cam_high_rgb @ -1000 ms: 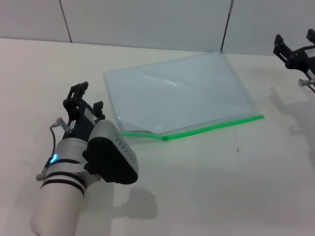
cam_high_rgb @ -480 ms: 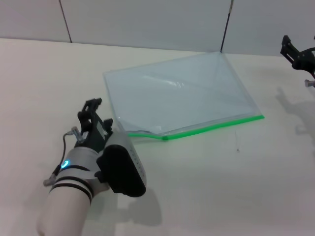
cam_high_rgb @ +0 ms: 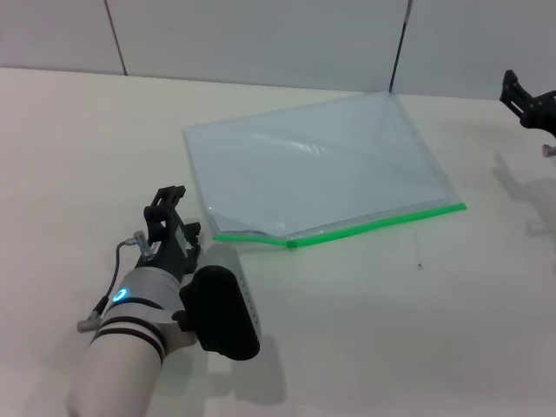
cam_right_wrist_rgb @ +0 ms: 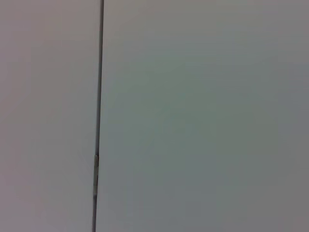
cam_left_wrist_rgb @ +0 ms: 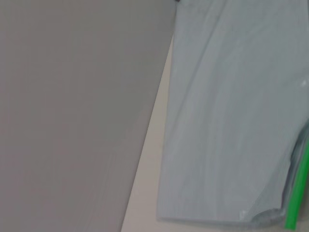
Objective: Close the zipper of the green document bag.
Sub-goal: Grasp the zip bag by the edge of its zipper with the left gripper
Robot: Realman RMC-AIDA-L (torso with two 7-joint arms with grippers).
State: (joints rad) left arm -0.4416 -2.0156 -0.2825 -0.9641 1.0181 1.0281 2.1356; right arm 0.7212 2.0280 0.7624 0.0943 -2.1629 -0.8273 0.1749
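White table (cam_high_rgb: pixel 365 330) bearing green document bag (cam_high_rgb: pixel 313 165), zipper (cam_high_rgb: pixel 347 228) half open, left gripper (cam_high_rgb: pixel 172 221) now nearer its corner, finger spread unclear, right gripper (cam_high_rgb: pixel 530 100) pulled back.

The bag (cam_high_rgb: pixel 317 165), a flat translucent pale blue pouch, lies skewed on the counter (cam_high_rgb: pixel 391 321). Its zipper (cam_high_rgb: pixel 382 222), a bright green strip, runs along the near edge; the slider (cam_high_rgb: pixel 292 243) sits partway along, the stretch left of it gaping open.

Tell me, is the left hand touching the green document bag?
Apart. The head view shows bare table between the left hand and the green document bag.
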